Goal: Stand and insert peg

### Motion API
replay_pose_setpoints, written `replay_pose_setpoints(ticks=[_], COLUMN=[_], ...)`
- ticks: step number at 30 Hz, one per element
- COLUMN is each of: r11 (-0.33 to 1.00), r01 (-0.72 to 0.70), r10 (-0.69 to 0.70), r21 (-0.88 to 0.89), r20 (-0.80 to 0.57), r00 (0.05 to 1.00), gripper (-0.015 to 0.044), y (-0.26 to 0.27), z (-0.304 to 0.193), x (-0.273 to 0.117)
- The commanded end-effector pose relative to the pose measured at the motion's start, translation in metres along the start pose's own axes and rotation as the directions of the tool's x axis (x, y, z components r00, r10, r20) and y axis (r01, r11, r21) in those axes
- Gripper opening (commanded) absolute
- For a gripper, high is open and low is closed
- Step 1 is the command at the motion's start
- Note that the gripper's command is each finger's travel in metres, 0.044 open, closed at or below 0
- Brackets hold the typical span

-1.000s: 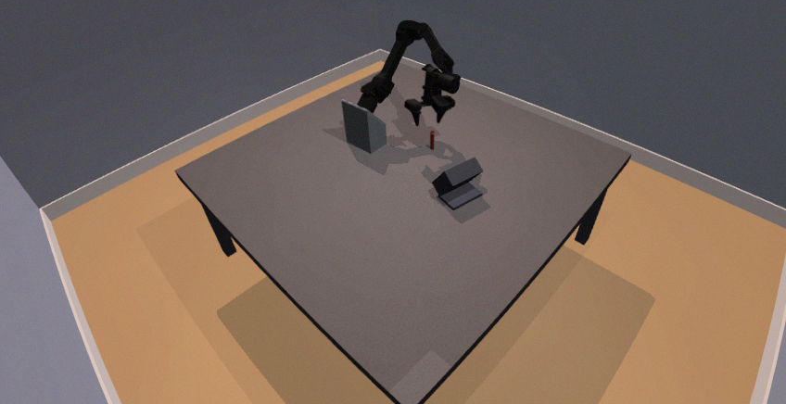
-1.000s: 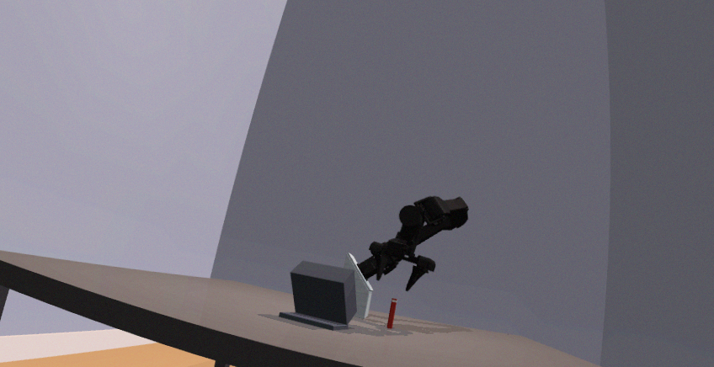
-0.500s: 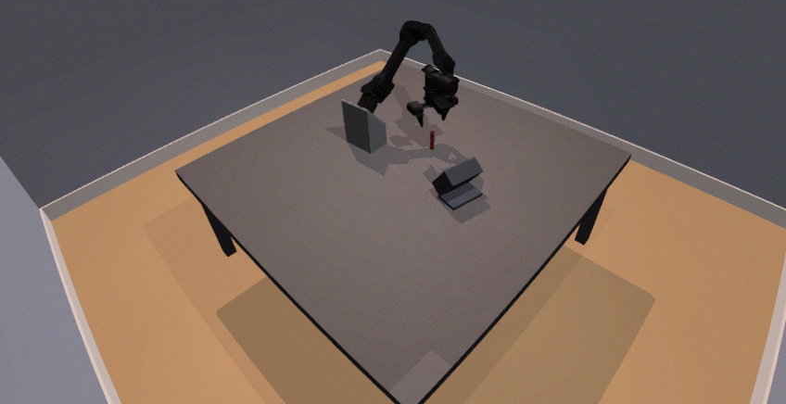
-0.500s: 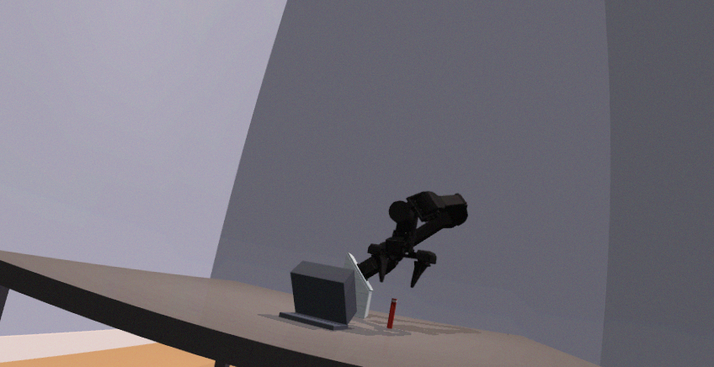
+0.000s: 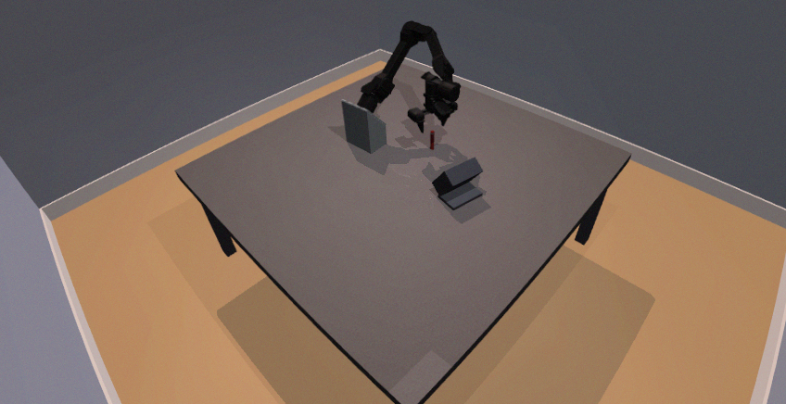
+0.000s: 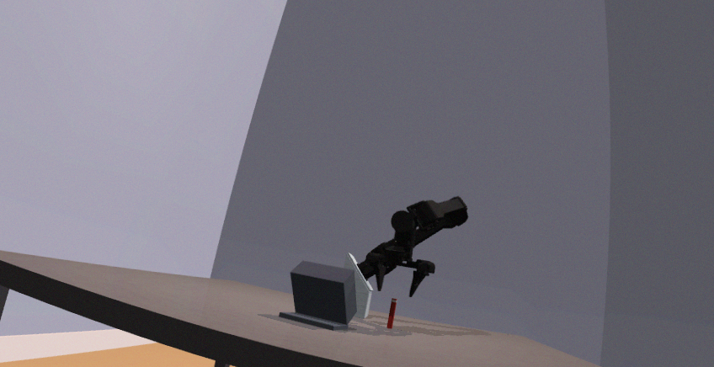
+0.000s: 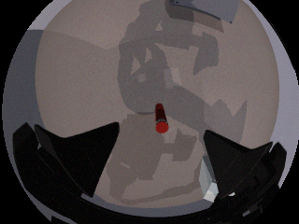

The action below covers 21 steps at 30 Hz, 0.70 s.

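The red peg (image 5: 432, 140) (image 6: 391, 313) (image 7: 161, 114) stands upright on the table (image 5: 331, 223). Its white band is near the top end, so the plain end is down. My gripper (image 5: 433, 128) (image 6: 396, 292) (image 7: 163, 131) is open and empty, pointing down. Its fingertips are above the peg's top, and in the wrist view the peg shows between the two fingers. The sloped dark grey panel (image 5: 462, 173) (image 6: 322, 295) (image 7: 207, 8) stands beyond the peg from the arm. Its hole is not visible; the wrist view cuts off most of the face.
A pale grey-green angular block (image 5: 358, 127) (image 6: 362, 293) (image 7: 210, 190) stands upright near the arm's base, to one side of the peg. The panel has a flat base plate (image 5: 462, 195) (image 6: 312, 321) on the table. The arm's shadow falls around the peg.
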<state>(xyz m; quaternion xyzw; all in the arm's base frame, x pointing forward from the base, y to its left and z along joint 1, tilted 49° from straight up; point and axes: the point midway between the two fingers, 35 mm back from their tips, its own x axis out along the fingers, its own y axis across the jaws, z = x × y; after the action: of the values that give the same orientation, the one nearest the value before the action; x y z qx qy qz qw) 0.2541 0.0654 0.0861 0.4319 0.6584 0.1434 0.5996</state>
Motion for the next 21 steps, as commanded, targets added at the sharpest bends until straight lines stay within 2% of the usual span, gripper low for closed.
replay_pose_setpoints(ticks=[1, 21], r11=[1.000, 1.000], r01=[-0.004, -0.006], r10=[0.004, 0.006], r21=[0.003, 0.003], r20=[-0.006, -0.006], r00=[1.000, 1.000], gripper=[0.0440, 0.0440], y=[0.000, 0.001], z=[-0.001, -0.001], x=[0.007, 0.040])
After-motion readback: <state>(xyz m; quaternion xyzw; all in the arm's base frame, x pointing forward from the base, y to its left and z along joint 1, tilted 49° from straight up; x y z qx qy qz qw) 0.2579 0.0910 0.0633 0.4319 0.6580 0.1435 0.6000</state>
